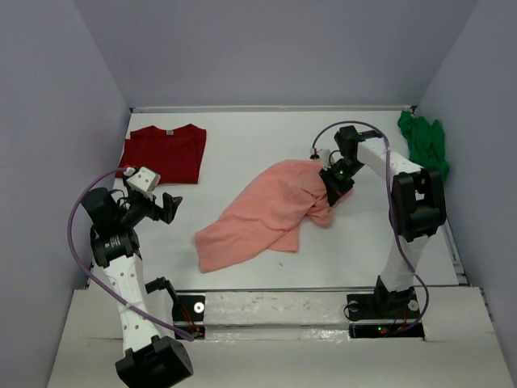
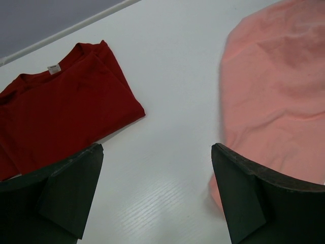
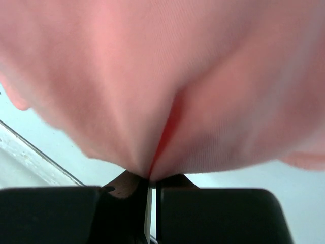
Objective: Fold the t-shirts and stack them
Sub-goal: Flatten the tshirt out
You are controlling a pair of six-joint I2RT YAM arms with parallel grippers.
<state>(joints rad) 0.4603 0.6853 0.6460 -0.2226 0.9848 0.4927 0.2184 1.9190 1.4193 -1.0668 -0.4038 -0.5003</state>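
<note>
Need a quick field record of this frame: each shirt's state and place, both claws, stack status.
salmon-pink shirt: unfolded, rumpled, middle of the table
dark red shirt: folded flat, far left, neck label showing
green shirt: bunched, far right corner
left claw: open, empty, above bare table between red and pink shirts
right claw: shut on a pinch of the pink shirt's right end
stack: none yet; all three shirts lie apart

We are hovering our left fingers [image 2: 63,190] wide apart over the desk [image 2: 167,101], between the dark red shirt [image 2: 61,112] and the salmon-pink shirt [image 2: 274,91].
</note>
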